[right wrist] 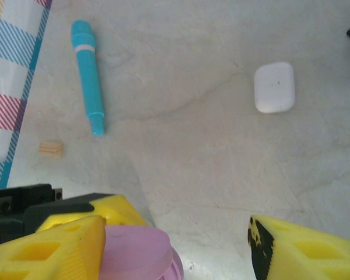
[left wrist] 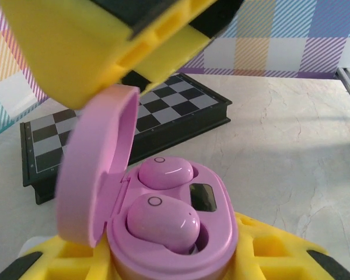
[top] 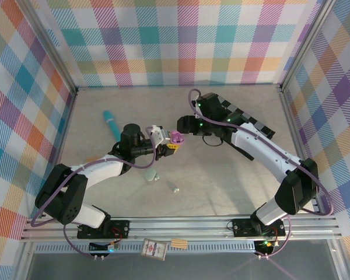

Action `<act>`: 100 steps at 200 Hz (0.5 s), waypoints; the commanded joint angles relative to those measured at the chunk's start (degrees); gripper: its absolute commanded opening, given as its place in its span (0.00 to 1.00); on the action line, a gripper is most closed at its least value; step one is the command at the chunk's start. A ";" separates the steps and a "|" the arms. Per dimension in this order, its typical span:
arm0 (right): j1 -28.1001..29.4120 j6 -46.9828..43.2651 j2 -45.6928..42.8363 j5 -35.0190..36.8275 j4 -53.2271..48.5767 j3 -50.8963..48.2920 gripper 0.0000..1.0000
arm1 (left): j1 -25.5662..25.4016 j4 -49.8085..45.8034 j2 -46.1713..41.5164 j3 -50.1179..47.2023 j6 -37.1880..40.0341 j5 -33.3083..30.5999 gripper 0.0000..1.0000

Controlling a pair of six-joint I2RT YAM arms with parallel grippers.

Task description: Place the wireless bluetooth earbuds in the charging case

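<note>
Seeing a turquoise plastic marker pen (top: 111, 123) lying flat on the pale grey marbled tabletop (top: 221, 181), toward the far left. Finding a small tan block (right wrist: 50, 149) resting near the pen's narrow end, close beside the colourful checked wall (top: 181, 41). Noticing a black folded chessboard with grey and black squares (left wrist: 175, 111) lying flat on the same tabletop. Spotting a small patterned card (top: 153, 248) lying at the near edge, just beside a small tan piece (top: 179, 242).

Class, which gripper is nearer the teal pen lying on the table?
Left. The left gripper sits right of the teal pen in the top view; the right gripper is farther right, beyond it.
</note>
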 commanded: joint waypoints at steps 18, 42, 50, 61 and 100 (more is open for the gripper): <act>-0.98 -0.17 -4.93 -2.84 -4.30 -1.95 0.66 | -0.20 2.78 -1.91 0.30 -0.57 0.63 0.29; -4.33 5.40 -8.33 -12.62 3.34 -6.68 0.68 | -0.20 4.82 -2.28 -0.30 -1.52 0.77 0.29; -5.56 8.20 -9.24 -16.99 7.50 -8.92 0.69 | -0.20 6.13 -2.31 -0.57 -2.38 0.94 0.29; -6.94 11.97 -10.02 -22.52 13.09 -11.70 0.73 | -0.20 8.00 -2.48 -0.84 -3.77 1.20 0.29; -8.81 24.27 -9.52 -35.90 30.79 -19.28 0.80 | -0.20 13.88 -3.87 -1.35 -8.60 1.13 0.29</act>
